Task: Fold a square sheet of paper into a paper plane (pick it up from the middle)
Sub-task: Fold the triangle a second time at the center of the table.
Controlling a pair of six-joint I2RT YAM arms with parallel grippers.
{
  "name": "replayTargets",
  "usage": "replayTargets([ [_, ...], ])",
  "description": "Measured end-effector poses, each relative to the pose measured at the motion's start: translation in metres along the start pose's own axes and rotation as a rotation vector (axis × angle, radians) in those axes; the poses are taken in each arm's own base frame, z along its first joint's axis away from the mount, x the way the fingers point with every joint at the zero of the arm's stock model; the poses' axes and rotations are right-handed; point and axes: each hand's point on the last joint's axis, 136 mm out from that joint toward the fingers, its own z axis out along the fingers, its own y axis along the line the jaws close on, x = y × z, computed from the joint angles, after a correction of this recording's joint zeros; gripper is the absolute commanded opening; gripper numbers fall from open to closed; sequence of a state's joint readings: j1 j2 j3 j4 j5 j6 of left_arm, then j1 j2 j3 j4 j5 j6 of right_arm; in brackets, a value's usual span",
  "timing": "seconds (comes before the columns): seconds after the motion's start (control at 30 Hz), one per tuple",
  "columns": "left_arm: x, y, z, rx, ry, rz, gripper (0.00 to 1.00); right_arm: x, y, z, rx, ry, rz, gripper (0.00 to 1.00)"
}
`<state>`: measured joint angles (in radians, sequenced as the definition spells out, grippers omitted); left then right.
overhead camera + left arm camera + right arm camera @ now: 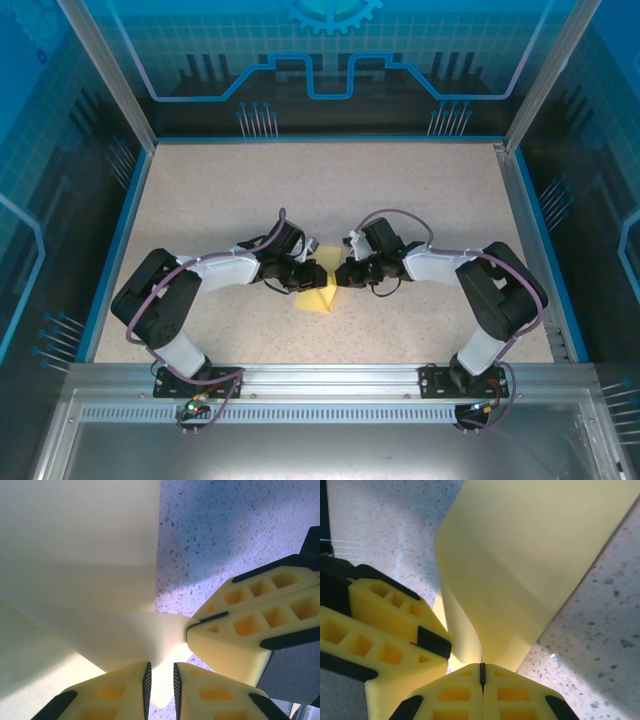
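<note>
Mid-fold, the right gripper pinches shut on the square sheet of paper curling up just ahead of it, the left gripper stands narrow around a bunched fold, grip uncertain, and the next move likely calls for pressing a crease.

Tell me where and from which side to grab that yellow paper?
Probably its raised middle, from either side: the square sheet of paper is too thin to grip flat, but its buckled centre stands up where left jaws and right jaws pinch it.
</note>
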<state>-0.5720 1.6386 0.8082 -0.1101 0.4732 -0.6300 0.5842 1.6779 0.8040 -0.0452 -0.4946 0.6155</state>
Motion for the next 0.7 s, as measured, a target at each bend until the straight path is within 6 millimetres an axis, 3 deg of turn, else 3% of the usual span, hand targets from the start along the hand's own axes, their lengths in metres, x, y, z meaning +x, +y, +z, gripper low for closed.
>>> replayTargets([
  [0.37,-0.004,-0.01,-0.002,0.033,-0.004,0.015,0.23,0.0,-0.004,0.009,0.052,0.021,-0.027,0.05],
  [0.7,-0.002,-0.004,0.001,0.012,0.007,0.002,0.21,0.002,-0.014,0.014,0.087,0.036,-0.023,0.06],
])
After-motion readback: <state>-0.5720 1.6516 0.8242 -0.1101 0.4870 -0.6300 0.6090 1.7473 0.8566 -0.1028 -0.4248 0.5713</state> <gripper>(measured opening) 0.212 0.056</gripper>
